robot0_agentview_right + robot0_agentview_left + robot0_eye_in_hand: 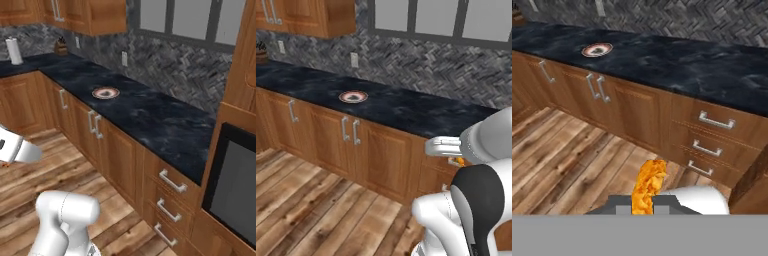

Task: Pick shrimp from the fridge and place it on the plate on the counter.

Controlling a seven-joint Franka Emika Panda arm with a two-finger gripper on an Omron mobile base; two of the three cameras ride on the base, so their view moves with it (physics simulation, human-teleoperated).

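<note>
In the hand view my gripper is shut on the shrimp, a bright-orange curved piece sticking up between the two dark fingertips. A speck of the same shrimp shows under my white hand in the left base view. The plate, small and round with a red-orange ring, lies on the black marble-look counter, well ahead and to the left of the gripper. The gripper hangs over the wooden floor in front of the cabinets, above counter height. The fridge is out of view.
Wooden cabinets with silver handles and drawers run under the counter. A black-fronted oven in a tall wooden unit stands at the right. A paper towel roll sits at the far left end. Plank floor lies open in front.
</note>
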